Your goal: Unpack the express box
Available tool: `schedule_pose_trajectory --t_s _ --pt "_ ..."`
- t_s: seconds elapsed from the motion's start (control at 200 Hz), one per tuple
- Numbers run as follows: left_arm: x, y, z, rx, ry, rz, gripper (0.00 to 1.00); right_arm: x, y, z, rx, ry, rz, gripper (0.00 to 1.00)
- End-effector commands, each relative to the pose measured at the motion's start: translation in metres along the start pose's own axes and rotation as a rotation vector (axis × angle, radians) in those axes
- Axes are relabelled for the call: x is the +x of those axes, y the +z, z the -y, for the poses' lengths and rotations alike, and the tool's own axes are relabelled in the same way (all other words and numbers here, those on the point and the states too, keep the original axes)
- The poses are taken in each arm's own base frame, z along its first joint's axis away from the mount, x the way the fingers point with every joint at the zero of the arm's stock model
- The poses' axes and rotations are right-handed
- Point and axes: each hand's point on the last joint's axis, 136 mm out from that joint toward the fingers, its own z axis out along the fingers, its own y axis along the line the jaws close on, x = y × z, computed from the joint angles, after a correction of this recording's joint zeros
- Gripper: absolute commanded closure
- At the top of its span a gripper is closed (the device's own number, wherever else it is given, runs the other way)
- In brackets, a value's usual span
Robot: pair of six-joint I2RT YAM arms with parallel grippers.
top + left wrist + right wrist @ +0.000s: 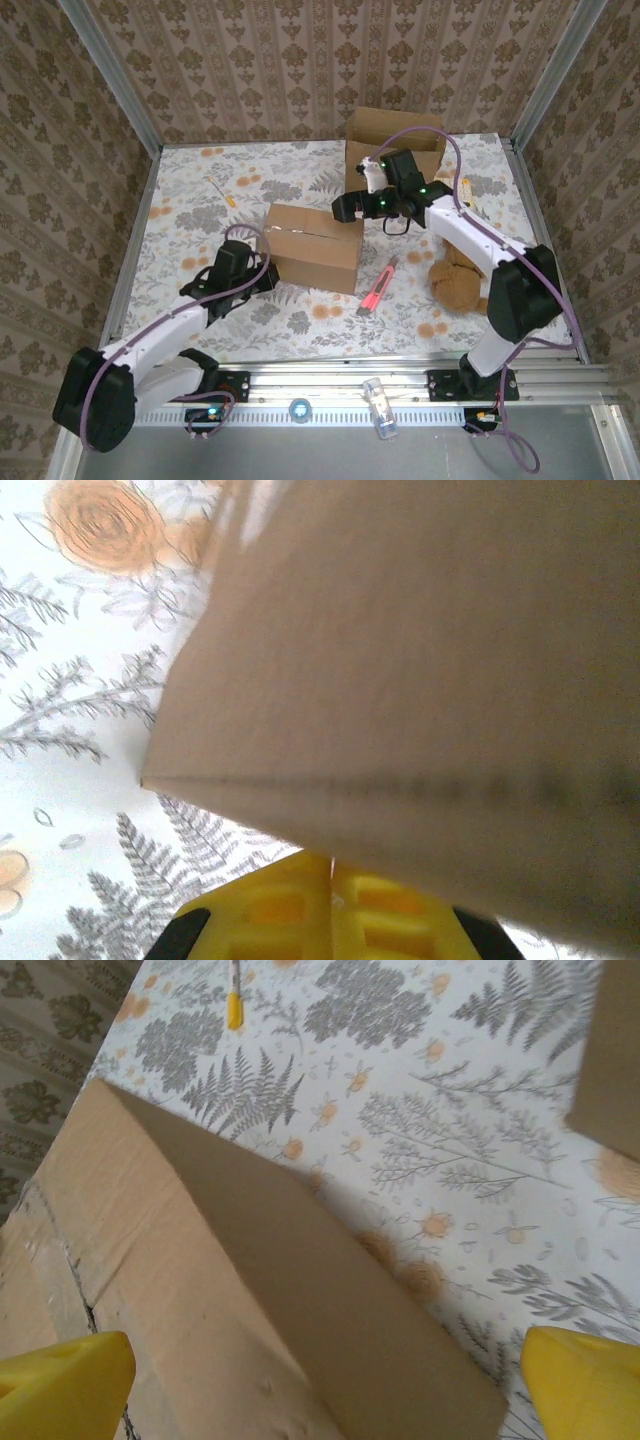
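**Closed express box lies across the middle of the table, one arm at each end**

The express box [315, 245] stands closed in the middle of the table [200, 230], on the flowered cloth. In the top view its long axis goes from left to right, with the right end turned a little toward the arms. The seam on its top face follows the same line.

The left fingers [290, 915] are low at the near left corner of the box. In the left wrist view they are pressed together, with just a thin line between the two yellow pads. The brown side of the box hangs over them, blurred and very close, so I cannot tell if they touch the cardboard.

The right fingers [60, 1390] are spread wide over the right end of the box. In the right wrist view one yellow tip sits at each lower corner, both cut off by the frame. Between them are the top edge and the shaded far wall of the box, and the taped seam is at the far left. In the top view the dark wrist covers this gap.

Beyond the box a small yellow pen-like thing [234, 1000] lies on the cloth. A second carton [395, 135] with raised flaps stands at the back, partly hidden behind the right arm. A pink cutter [378, 285] and a brown plush toy [455, 280] lie to the right of the box, and the shape of the toy is hard to make out
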Motion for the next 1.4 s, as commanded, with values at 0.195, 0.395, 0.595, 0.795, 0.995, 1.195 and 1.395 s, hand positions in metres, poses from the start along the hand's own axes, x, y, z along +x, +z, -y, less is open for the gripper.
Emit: schedule_pose_trajectory --t_s 0.195,0.395,0.595,0.795,0.995,1.195,1.395 --pt "-0.054 0.007 -0.002 -0.021 0.022 0.089 1.00 0.013 0.003 -0.050 -0.209 0.076 0.023 0.00" --pt "-0.062 0.015 0.002 0.000 0.021 0.084 1.00 0.027 -0.001 -0.060 -0.207 0.111 0.035 0.00" --pt "-0.057 0.004 -0.004 -0.047 -0.011 0.067 1.00 0.027 -0.005 -0.055 -0.160 0.115 0.039 0.00" --pt "-0.042 -0.040 -0.020 -0.183 -0.056 0.023 0.55 0.027 -0.005 -0.054 -0.153 0.131 0.042 0.00" --pt "-0.049 -0.069 0.021 0.019 -0.061 0.067 0.08 0.028 -0.003 -0.052 -0.147 0.132 0.031 0.00" --pt "-0.068 -0.054 0.052 0.170 -0.091 0.073 0.00 0.029 -0.002 -0.052 -0.149 0.134 0.028 0.00" --pt "-0.089 -0.033 0.054 0.191 -0.115 0.116 0.00 0.032 -0.003 -0.052 -0.149 0.131 0.019 0.00"
